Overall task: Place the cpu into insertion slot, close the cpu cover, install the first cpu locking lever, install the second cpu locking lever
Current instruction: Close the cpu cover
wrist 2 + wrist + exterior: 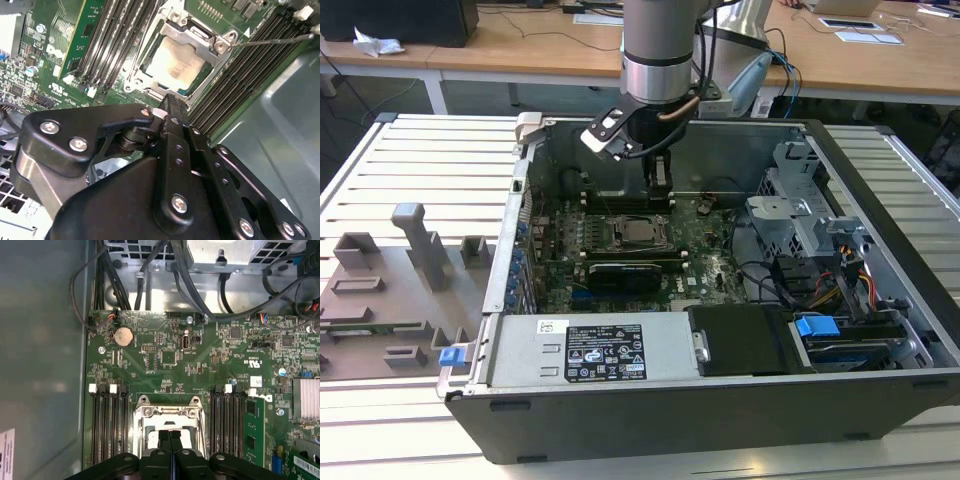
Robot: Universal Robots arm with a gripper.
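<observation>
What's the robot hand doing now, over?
Gripper shut, empty, low at the cpu cover edge. Cpu seated under it. One locking lever sticks out loose. Nothing in the way.

Bright, even indoor light falls from above in the exterior view, on the pale desk (420, 160) and the open computer case (720, 410), its interior in soft shadow. In the second wrist view the cpu (175, 67) glares washed-out white. In the first wrist view the case wall (45, 365) has a dull sheen; the black fingers (164, 439) form a dark mass.
</observation>
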